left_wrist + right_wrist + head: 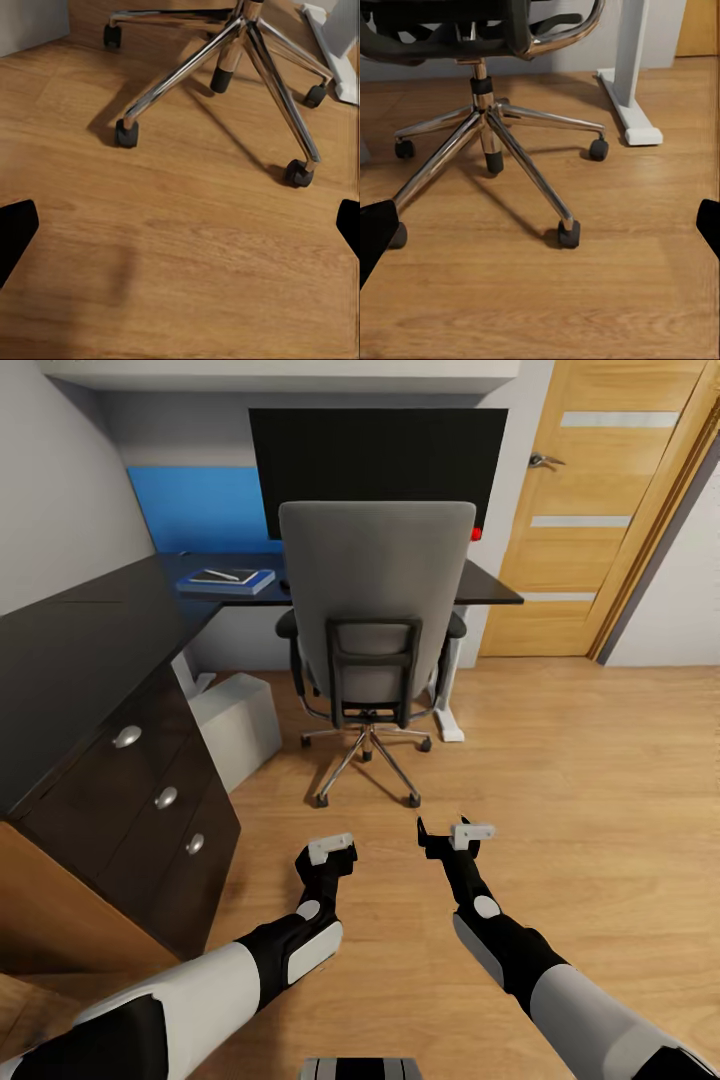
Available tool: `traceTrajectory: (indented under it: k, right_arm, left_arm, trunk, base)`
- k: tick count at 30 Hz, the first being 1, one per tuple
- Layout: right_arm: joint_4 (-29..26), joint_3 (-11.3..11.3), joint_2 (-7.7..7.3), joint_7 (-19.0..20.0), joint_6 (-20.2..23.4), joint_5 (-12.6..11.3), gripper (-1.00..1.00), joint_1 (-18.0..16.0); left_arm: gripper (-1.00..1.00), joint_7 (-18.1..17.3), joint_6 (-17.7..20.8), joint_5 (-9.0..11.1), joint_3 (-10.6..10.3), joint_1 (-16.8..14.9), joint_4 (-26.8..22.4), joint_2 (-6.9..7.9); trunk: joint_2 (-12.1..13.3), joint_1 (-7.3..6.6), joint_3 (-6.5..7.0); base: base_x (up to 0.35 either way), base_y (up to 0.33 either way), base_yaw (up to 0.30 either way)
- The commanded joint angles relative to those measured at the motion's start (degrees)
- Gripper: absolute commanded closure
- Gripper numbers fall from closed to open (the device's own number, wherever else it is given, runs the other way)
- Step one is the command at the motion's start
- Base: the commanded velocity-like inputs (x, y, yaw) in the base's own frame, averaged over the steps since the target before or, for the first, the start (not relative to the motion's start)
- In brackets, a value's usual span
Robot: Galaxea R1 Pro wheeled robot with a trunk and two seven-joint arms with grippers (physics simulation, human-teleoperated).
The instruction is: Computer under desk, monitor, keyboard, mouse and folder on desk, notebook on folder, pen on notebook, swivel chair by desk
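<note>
Both grippers hang low over the wooden floor (560, 780) in the lower middle of the head view, each with its fingers spread apart and nothing between them: the left gripper (331, 850) sits just left of centre, the right gripper (458, 837) just right of it. In the wrist views the dark fingertips sit at the frame edges, wide apart. Just above them in the head view stands the swivel chair (375, 610), its grey back toward the camera and its chrome star base (225, 60) on black casters. Behind the chair, the dark desk (490, 588) carries the black monitor (380, 445) at upper centre. At upper left on the desk lies a blue folder with a dark notebook on it and a pen (222, 574) resting on top. A pale computer (238, 722) stands on the floor at the left, beside a dark drawer cabinet (130, 760). A wooden door (610, 510) fills the upper right.
</note>
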Motion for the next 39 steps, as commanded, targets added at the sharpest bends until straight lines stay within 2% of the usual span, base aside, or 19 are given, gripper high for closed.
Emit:
traceTrajectory:
  k: [1, 18, 25, 39]
  right_arm:
    - [-0.03, 0.48, -0.08, -0.45, -0.19, -0.39, -1.0, -0.06]
    - [-0.03, 0.48, -0.08, -0.45, -0.19, -0.36, -1.0, -0.06]
    - [-0.03, 0.45, -0.08, -0.43, -0.15, -0.4, -1.0, -0.06]
    - [-0.1, 0.48, 0.01, -0.3, -0.24, -0.46, -1.0, -0.06]
  left_arm:
    - [-1.0, 0.38, -0.28, 0.34, -0.49, -0.09, -0.03, 0.01]
    - [-1.0, 0.37, -0.28, 0.34, -0.49, -0.09, -0.07, -0.07]
    - [-1.0, 0.4, -0.28, 0.41, -0.49, -0.09, -0.07, -0.15]
    - [-1.0, 0.41, -0.28, 0.42, -0.42, -0.09, -0.07, -0.09]
  trunk:
    - [-0.02, -0.04, -0.05]
    - [-0.02, -0.04, -0.05]
    - [0.08, -0.22, 1.5]
    - [5.69, -3.3, 4.02]
  base:
    - [-0.26, -0.22, 0.0]
    - [-0.053, -0.058, 0.0]
    - [-0.002, -0.002, 0.0]
    - [0.0, 0.0, 0.0]
